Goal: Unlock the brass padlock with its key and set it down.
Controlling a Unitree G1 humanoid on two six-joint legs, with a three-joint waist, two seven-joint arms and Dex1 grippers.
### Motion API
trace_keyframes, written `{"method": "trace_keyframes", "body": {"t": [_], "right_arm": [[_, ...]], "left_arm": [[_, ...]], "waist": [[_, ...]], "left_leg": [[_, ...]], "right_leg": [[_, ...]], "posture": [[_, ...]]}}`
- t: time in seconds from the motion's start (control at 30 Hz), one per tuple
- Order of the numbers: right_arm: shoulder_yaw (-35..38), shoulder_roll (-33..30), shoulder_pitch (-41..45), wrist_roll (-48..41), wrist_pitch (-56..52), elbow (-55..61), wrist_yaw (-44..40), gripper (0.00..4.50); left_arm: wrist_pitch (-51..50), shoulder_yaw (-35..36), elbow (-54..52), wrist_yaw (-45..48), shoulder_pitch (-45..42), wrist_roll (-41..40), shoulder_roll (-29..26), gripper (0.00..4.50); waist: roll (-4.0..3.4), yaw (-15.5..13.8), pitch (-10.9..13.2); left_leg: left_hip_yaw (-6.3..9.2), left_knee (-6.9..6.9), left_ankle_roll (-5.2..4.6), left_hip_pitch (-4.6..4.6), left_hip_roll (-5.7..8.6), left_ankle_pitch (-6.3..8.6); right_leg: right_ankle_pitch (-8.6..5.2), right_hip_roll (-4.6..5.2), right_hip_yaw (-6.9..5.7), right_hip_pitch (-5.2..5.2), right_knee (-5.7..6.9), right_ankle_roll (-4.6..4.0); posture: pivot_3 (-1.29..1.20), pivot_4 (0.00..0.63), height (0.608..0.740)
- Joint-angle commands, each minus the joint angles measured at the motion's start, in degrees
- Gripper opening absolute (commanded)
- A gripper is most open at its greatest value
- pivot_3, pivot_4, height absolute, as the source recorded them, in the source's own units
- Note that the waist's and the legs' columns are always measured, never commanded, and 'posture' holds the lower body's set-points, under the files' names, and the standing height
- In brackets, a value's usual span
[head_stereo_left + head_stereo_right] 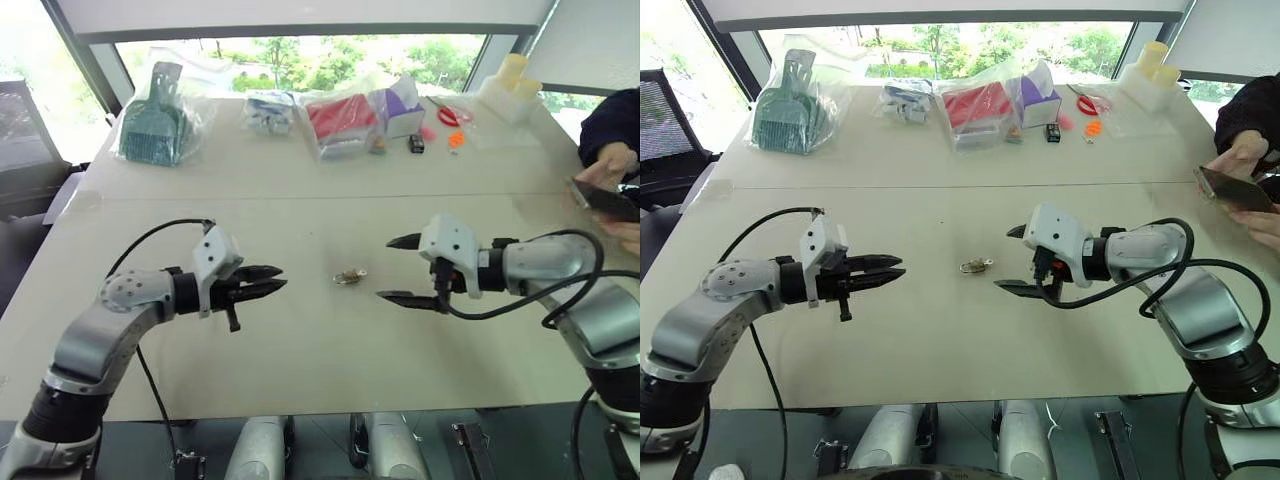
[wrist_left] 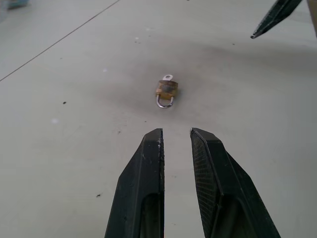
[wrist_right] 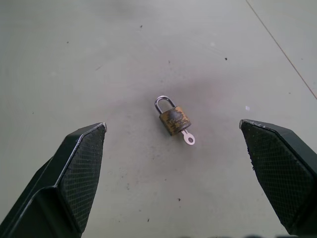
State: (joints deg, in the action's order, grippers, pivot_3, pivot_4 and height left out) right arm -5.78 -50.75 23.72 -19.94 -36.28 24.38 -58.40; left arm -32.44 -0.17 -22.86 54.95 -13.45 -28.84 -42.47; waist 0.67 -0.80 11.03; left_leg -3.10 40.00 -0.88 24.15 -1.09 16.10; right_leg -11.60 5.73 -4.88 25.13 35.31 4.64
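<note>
Right wrist view: padlock (image 3: 174, 120), key (image 3: 188, 138) inserted, flat on table (image 3: 74, 59); right gripper (image 3: 173, 136) jaws spread for grasp; left gripper (image 2: 177, 136) jaws nearly together, empty.

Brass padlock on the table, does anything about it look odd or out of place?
Nothing stands out. The small brass padlock with the silvery shackle lies flat on the pale table, between the two hands and untouched. A small silver key sticks out of its base, and the shackle looks seated.

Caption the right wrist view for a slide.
Brass padlock with key inserted lies on the table between the right gripper's wide-open fingers.
</note>
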Motion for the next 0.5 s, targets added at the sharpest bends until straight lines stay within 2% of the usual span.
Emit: {"method": "trace_keyframes", "body": {"t": [0.03, 0.5], "right_arm": [[1.52, -1.14, -0.75, -0.49, 0.95, 1.54, -0.63, 4.48], [2.58, -2.82, -2.81, -1.78, -1.01, 3.41, -0.42, 4.48]], "left_arm": [[-0.11, 1.61, -1.69, 0.56, -0.73, -1.59, -0.62, 0.82], [3.68, -1.13, -1.3, 0.15, -2.19, 1.6, 0.12, 0.82]], "waist": [[0.0, -0.03, 0.0], [0.0, -0.04, 0.0]], "left_leg": [[0.0, 0.0, 0.0, 0.0, 0.0, 0.0], [-0.01, 0.0, 0.0, 0.0, 0.0, 0.0]], "right_leg": [[0.0, 0.0, 0.0, 0.0, 0.0, 0.0], [0.01, 0.0, 0.0, 0.0, 0.0, 0.01]], "posture": [[0.0, 0.15, 0.74], [0.0, 0.15, 0.74]]}}
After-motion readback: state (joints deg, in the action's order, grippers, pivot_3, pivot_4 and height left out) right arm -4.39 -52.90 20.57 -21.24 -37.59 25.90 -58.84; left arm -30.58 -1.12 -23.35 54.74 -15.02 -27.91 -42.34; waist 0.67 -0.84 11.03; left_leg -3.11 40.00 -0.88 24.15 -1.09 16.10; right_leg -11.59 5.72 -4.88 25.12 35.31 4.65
